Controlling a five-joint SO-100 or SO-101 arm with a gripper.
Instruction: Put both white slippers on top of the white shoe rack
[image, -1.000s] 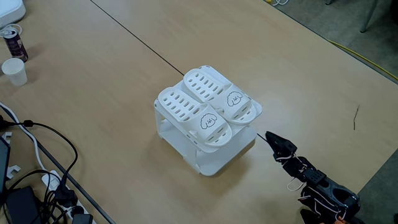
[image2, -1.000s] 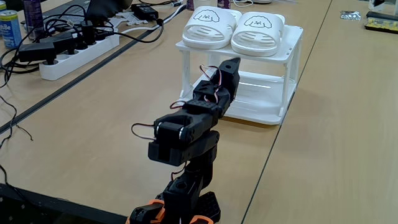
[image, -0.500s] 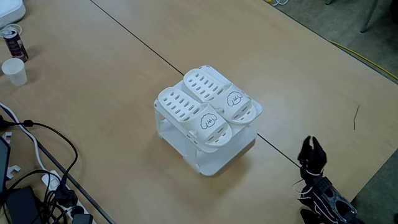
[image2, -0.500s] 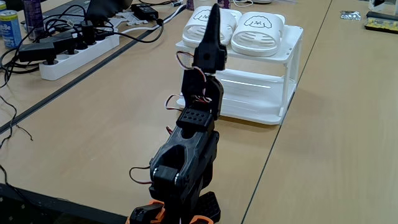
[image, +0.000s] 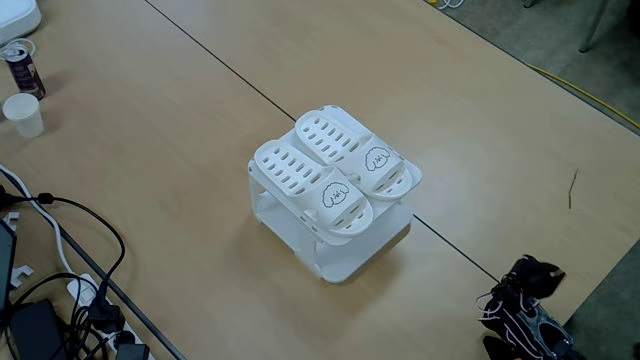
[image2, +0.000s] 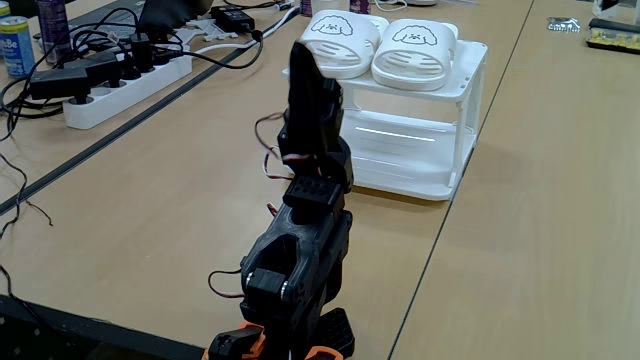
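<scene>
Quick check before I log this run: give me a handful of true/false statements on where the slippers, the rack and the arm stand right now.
1. Both white plastic slide slippers lie on the flat top of the white plastic two-tier shoe rack. True.
2. The slippers are stacked one on the other. False: they lie side by side, both cartoon-face straps showing.
3. The black end effector grips a slipper. False: it is folded back near the arm's base, apart from the rack, holding nothing.
4. The rack's lower tier carries a slipper. False: it is bare.
5. A white paper cup stands on the wooden table far from the rack. True.
</scene>
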